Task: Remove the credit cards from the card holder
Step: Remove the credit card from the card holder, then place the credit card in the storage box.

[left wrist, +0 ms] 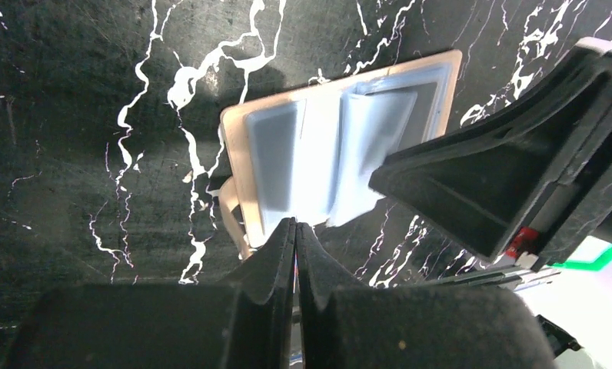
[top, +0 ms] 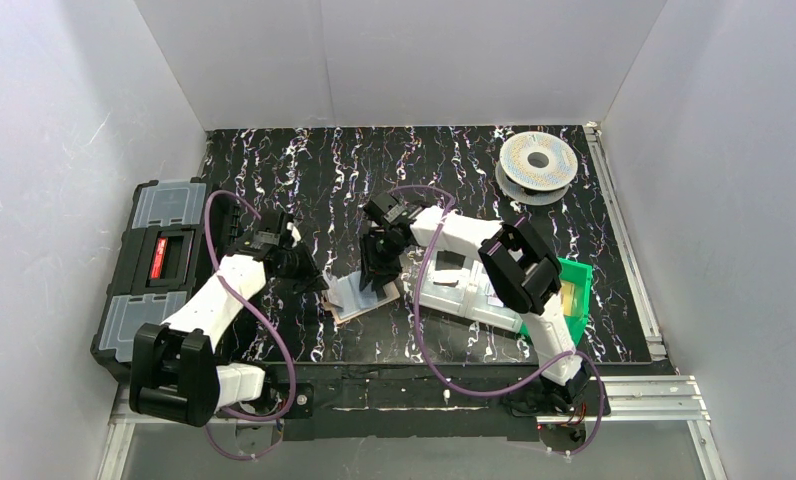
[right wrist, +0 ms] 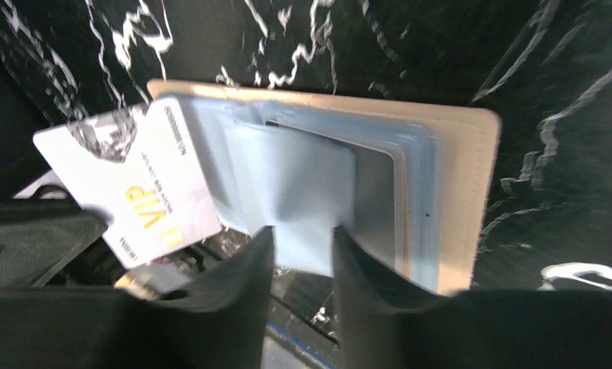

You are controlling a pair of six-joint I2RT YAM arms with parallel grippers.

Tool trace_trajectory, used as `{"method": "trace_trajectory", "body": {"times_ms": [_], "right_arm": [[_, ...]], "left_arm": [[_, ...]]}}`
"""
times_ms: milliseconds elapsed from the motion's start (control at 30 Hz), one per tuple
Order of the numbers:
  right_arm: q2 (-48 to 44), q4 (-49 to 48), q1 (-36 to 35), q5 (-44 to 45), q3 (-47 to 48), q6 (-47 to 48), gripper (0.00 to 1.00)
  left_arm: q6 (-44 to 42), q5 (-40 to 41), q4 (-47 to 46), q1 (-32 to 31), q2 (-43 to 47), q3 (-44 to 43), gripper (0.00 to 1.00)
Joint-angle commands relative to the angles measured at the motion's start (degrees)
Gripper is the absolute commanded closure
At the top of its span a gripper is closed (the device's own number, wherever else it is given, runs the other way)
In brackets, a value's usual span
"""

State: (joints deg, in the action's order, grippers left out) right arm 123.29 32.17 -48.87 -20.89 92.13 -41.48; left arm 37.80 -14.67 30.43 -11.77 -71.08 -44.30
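Note:
The tan card holder (top: 349, 303) lies open on the black marbled table, its rim (right wrist: 472, 192) framing pale blue lining and sleeves inside. A white card marked VIP (right wrist: 134, 184) is held in my left gripper, beside the holder's left edge. My right gripper (right wrist: 303, 242) is open, its fingers standing either side of the near edge of a pale blue sleeve. My left gripper (left wrist: 296, 224) is shut, its tips pinching the white VIP card. In the top view the two grippers (top: 312, 282) (top: 382, 280) flank the holder.
A black toolbox (top: 159, 270) sits at the table's left edge. A filament spool (top: 537, 162) lies at the back right. Under the right arm are a clear compartment tray (top: 464, 290) and a green bin (top: 574, 290).

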Motion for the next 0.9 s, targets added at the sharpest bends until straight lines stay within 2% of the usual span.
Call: {"method": "trace_trajectory", "body": {"times_ms": [0, 300, 533, 667, 867], "right_arm": [[-5.8, 2.8, 1.4, 3.9, 5.1, 1.6, 0.43], [-19.6, -10.3, 8.1, -4.4, -5.8, -4.5, 0.03], [-26.6, -34.7, 13.2, -17.1, -22.0, -17.0, 0.02], [-27.2, -44.5, 14.6, -20.7, -26.2, -23.9, 0.02], [-26.6, -59.6, 15.8, -23.8, -30.8, -34.7, 0.13]], "left_arm": [[-1.6, -1.9, 3.5, 0.3, 2.8, -4.7, 1.0], [1.9, -9.9, 2.0, 0.4, 4.1, -12.0, 1.0], [12.9, -20.4, -10.8, 0.6, 5.9, -10.1, 1.0], [20.3, -24.9, -20.0, 0.7, 6.0, -8.2, 1.0], [24.5, -28.2, -25.0, 0.6, 3.6, -7.5, 1.0]]}}
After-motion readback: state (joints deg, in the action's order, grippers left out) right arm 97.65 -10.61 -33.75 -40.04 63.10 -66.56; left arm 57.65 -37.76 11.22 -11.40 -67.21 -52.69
